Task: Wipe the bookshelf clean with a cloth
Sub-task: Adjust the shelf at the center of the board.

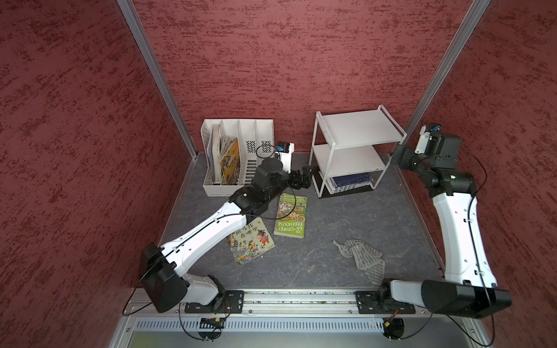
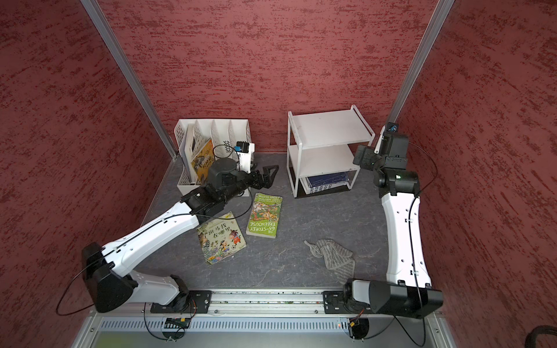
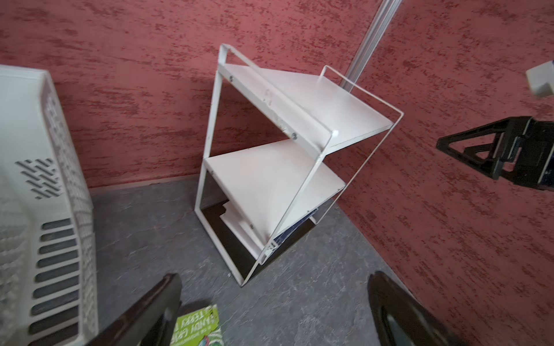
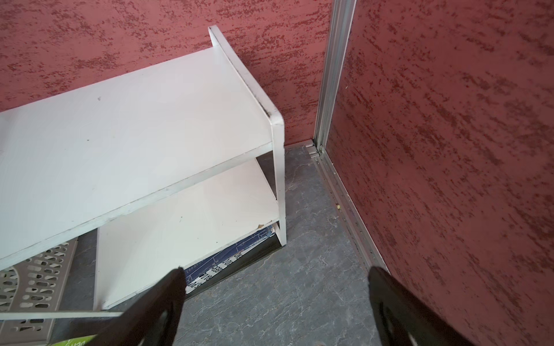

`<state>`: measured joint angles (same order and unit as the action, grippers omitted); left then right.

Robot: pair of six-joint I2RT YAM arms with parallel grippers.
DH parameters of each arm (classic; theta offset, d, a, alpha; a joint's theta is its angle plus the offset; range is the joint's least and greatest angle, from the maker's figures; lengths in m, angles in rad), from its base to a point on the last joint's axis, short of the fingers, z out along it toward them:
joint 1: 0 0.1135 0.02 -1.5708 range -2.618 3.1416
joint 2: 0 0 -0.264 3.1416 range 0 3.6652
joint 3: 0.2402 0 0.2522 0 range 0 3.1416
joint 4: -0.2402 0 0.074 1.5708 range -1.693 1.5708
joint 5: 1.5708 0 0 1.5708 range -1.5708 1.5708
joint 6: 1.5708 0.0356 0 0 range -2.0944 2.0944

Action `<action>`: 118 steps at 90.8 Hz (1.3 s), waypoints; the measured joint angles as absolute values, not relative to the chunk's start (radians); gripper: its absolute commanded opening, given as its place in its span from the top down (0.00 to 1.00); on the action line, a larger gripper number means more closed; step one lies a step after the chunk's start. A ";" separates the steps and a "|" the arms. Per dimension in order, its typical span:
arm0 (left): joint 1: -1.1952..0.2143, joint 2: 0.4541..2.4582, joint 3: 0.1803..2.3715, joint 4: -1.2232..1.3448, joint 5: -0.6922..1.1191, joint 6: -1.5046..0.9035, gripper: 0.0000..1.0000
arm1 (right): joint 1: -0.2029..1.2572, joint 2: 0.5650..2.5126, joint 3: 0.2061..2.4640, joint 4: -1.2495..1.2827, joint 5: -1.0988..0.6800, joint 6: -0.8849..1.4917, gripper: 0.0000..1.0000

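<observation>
file organizer (image 1: 217, 189): books (image 1: 229, 159) lean in the slots at its left end in both top views. bookshelf (image 1: 358, 128) stands against the back wall near the right rear corner. Its lowest tier holds a flat blue-and-white item (image 1: 352, 180), probably a book, but it's too hidden to tell. cloth (image 1: 361, 256) lies crumpled on the desk (image 1: 301, 271) front right, well apart from the bookshelf. green book (image 1: 291, 215) and picture book (image 1: 250, 244) lie flat mid-desk. left tool (image 3: 275, 277) is spread wide, gripping nothing, just beside the bookshelf's left side. right tool (image 4: 277, 271) is spread wide too, at its right side. Desk is grey marbled, walls (image 1: 301, 60) red textured.
</observation>
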<state>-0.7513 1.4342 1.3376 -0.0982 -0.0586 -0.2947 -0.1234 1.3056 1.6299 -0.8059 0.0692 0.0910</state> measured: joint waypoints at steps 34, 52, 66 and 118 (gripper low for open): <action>-0.821 1.777 1.794 -0.165 -0.076 -0.294 0.17 | -0.126 1.165 1.630 -0.892 0.075 0.097 0.02; -0.855 1.936 2.038 -0.279 -0.213 -0.262 0.24 | -0.126 1.117 1.630 -0.915 0.085 0.081 0.01; -0.862 2.047 2.206 -0.349 -0.294 -0.232 0.27 | -0.126 1.105 1.616 -0.914 0.086 0.068 0.02; -0.841 2.124 2.294 -0.474 -0.413 -0.186 0.62 | -0.126 1.034 1.461 -0.934 0.032 0.072 0.02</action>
<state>-0.8410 2.1242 2.2944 -0.4740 -0.4129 -0.1864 -0.1265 1.0336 1.4609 -0.9340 0.0319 0.0719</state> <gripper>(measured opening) 0.408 0.985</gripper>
